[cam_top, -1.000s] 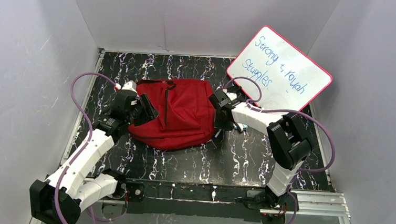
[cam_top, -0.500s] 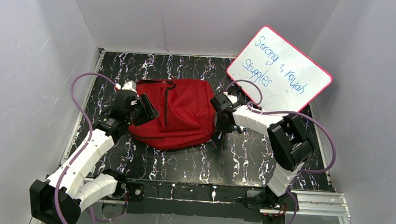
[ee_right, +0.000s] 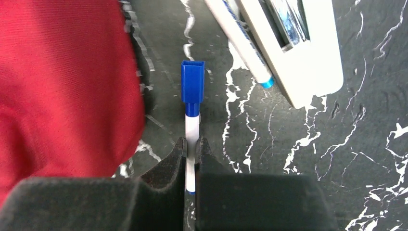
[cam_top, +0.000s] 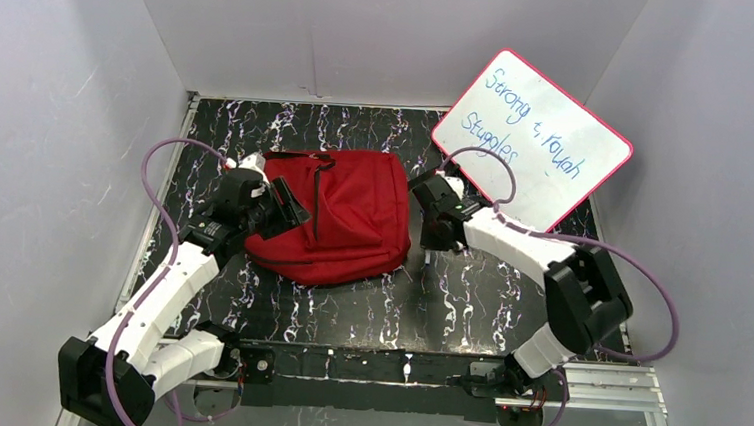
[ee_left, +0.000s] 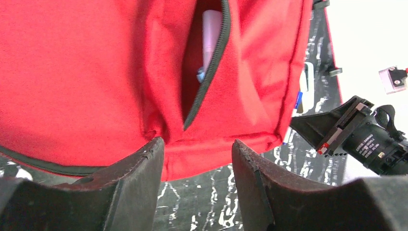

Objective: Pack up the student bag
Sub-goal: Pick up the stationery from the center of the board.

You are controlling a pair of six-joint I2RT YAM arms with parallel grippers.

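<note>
From above, the student bag [cam_top: 353,211] is lying flat in the middle of the black marbled table [cam_top: 447,298], with a whiteboard [cam_top: 534,129] leaning behind it. The left gripper [cam_top: 291,210] is reaching over the bag's left side. The right gripper [cam_top: 435,245] is working just beside its right edge.

The left wrist camera is showing spread fingers [ee_left: 139,168] with nothing clearly between them. Beyond them, the zip opening [ee_left: 207,77] is gaping, with a pink item [ee_left: 211,29] inside.

On the right wrist camera, the jaws are pinching the white barrel of a blue-capped marker [ee_right: 192,96] held up off the table close beside the bag. A second marker [ee_right: 243,41] is resting beside a white object [ee_right: 312,62].

Lifting straight up should be safest, then feeding the marker cap-first along the zip.
</note>
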